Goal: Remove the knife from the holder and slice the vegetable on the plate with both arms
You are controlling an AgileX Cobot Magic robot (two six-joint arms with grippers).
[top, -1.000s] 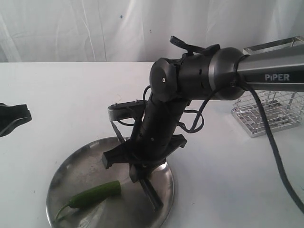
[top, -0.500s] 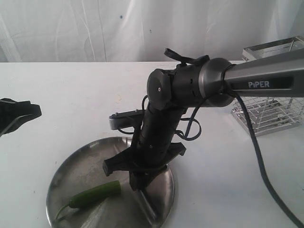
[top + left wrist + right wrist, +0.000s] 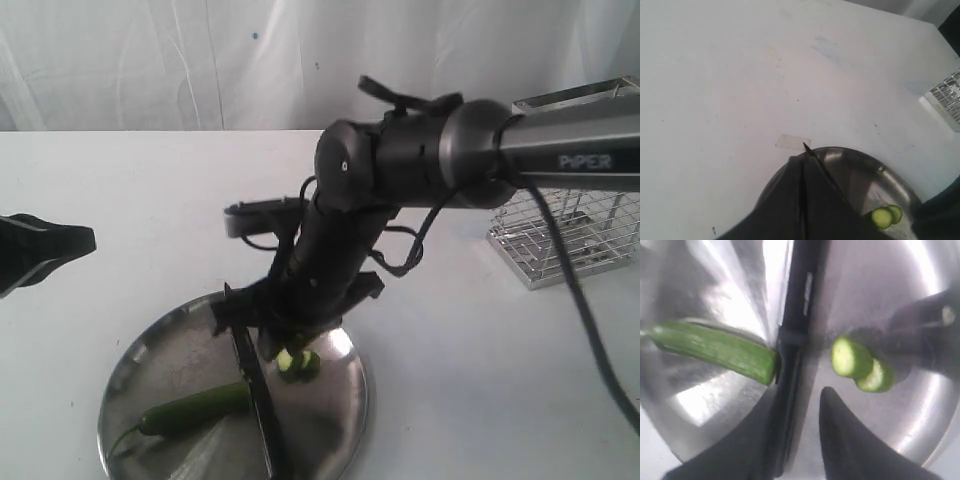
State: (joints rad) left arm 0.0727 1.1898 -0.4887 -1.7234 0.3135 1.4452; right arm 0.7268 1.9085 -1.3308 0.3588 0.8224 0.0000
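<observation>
Done: the long, dark-bladed, black-handled knife point(image 3: 258, 405) is out of the tall silver wire holder point(image 3: 565, 240). Two pale round slices point(image 3: 298, 365) lie at 2 o'clock on the round steel plate point(image 3: 150, 360).
Remaining: the slender dark green cucumber point(image 3: 195, 410), at 7 o'clock, is mostly uncut, and the knife touches its cut end.
Right gripper point(image 3: 290, 332): jaws parted astride the handle.
Left gripper point(image 3: 50, 245): closed, empty, at 10 o'clock off the plate.

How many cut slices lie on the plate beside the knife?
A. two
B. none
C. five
A: two pale green slices lie overlapping on the plate, on the other side of the knife from the uncut cucumber.
</observation>
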